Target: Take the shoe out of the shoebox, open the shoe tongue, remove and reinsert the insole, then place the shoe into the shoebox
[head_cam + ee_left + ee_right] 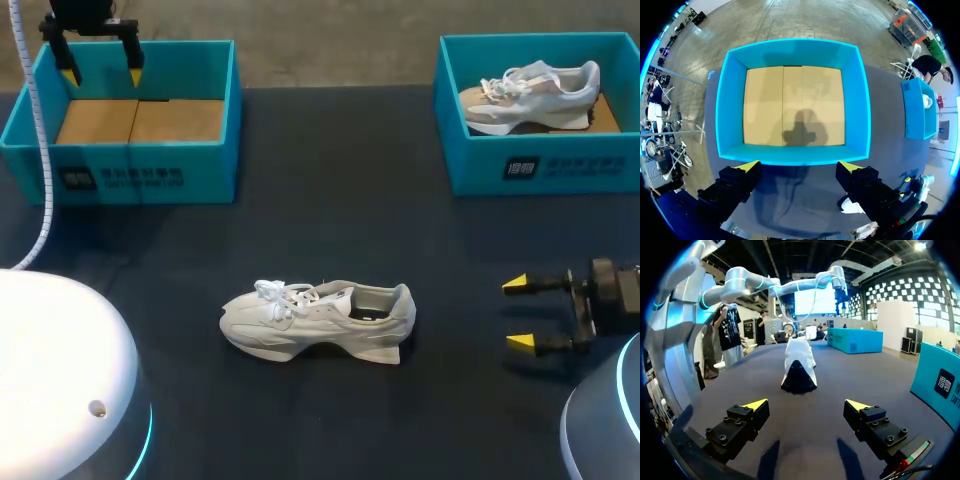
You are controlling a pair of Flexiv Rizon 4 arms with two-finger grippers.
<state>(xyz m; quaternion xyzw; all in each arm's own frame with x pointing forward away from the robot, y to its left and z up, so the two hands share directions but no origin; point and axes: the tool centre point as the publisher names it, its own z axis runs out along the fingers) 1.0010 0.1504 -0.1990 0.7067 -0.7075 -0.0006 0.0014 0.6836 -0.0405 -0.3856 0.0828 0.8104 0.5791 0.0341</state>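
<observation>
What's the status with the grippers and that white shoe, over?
Left gripper open, over the empty shoebox. Right gripper open, facing heel of white shoe, not touching. Shoe upright on the table. Nothing between them.

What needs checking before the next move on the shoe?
1. White lace-up sneaker out of its box, upright on the dark table: ok.
2. Left teal cardboard shoebox empty, ready for the return: ok.
3. Left gripper open, holding nothing, over that shoebox: ok.
4. Right gripper open, beyond the sneaker's heel, not touching it: ok.
5. Insole seated inside the sneaker: cannot tell.
</observation>
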